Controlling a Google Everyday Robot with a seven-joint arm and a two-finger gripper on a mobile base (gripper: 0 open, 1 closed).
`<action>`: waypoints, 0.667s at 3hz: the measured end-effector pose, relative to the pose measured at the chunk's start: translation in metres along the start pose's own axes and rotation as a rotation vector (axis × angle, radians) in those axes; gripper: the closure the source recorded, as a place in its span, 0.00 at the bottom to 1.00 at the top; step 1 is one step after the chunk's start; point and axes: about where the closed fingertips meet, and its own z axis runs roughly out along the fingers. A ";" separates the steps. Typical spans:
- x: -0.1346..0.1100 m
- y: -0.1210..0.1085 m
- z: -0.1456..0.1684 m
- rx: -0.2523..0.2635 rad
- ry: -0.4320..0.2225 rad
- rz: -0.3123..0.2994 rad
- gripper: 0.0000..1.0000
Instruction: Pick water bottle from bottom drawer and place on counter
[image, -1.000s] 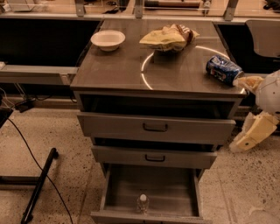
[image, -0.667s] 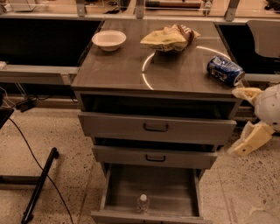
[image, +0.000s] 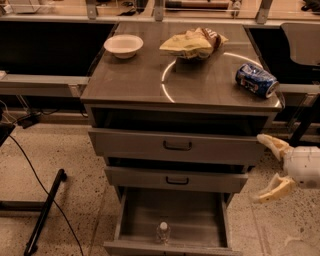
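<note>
At the far left, a dark pole and a thin black cable lie on the speckled floor, well apart from the grey drawer cabinet. On the cabinet's glossy grey-brown surface, a white bowl sits at the back left corner. A crumpled yellow snack bag lies to its right, near the back edge. A curved light reflection runs across the middle of the top. A blue soda can lies on its side close to the right edge. Below the top, two shallow drawers with dark handles, the upper one and the middle one, are each pulled out a little. The bottom drawer is pulled out farthest, showing its plain grey interior. The water bottle stands upright in it, white cap up, near the drawer's front wall and slightly left of centre, apart from both side walls. To the right of the cabinet, level with the two shallow drawers, the end effector hangs above the floor with its two pale fingers spread wide. It is released and grasps nothing, and it is well apart from the water bottle.
</note>
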 end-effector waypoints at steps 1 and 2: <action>0.013 0.002 0.007 -0.011 -0.016 -0.032 0.00; 0.042 0.006 0.030 -0.010 0.006 -0.069 0.00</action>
